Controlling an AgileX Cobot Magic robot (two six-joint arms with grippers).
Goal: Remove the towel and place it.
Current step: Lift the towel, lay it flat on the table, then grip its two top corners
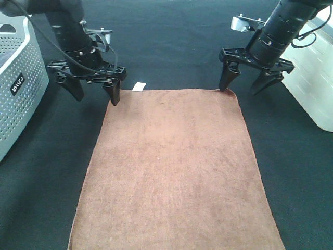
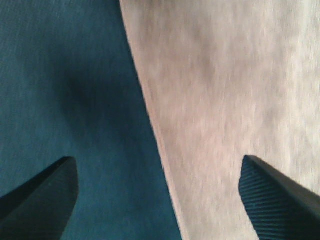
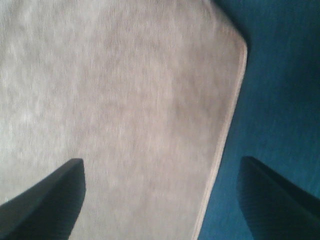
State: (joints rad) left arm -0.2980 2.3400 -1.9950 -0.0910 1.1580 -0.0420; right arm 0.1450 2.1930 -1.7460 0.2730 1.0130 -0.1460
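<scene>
- Brown towel [image 1: 171, 172] lies flat in the middle of the dark table [image 1: 171, 41], white tag [image 1: 139, 87] at its far edge.
- Left gripper [image 1: 96, 98] gapes wide astride the towel's far-left corner, holding nothing.
- Right gripper [image 1: 242, 89], equally spread, straddles the far-right corner.
- Basket [image 1: 21, 88] sits at the table's left edge.

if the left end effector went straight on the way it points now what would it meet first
Probably the towel: the left end effector points down, open, straddling the towel's edge near its far corner, one finger over cloth, the other over the dark table cover. Its height is unclear.
</scene>
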